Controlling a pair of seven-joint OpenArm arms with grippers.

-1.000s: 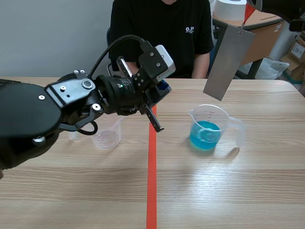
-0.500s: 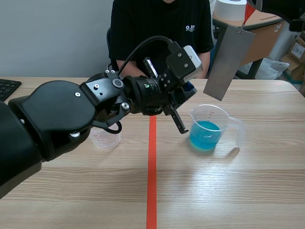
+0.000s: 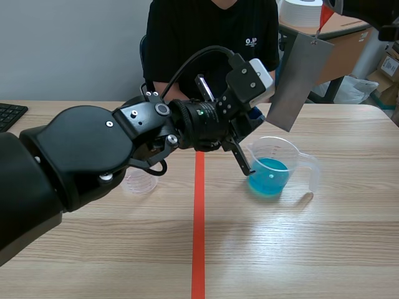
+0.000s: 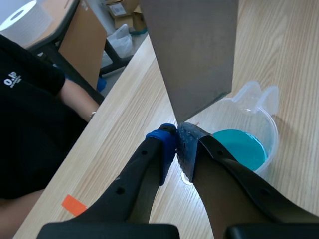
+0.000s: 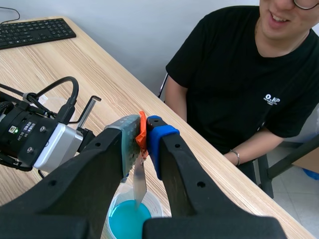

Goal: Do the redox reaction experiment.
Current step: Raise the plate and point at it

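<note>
A clear beaker holding blue liquid stands right of the red tape line. A grey metal sheet hangs tilted above it from an orange-red tab, and my right gripper is shut on that tab at the top right. In the right wrist view the gripper pinches the tab, the sheet hangs edge-on, and the blue liquid lies below. My left gripper is shut, holding nothing, at the sheet's lower corner. In its own view the fingertips meet just under the sheet, with the beaker ahead.
A small empty clear cup stands left of the tape, partly behind my left arm. A person in a black shirt sits across the table. A keyboard lies at the far left. A side desk with a paper roll stands back right.
My left arm has swung to the right, from near the red tape line to the hanging sheet's lower corner. The right gripper and the hanging sheet have stayed in place.
</note>
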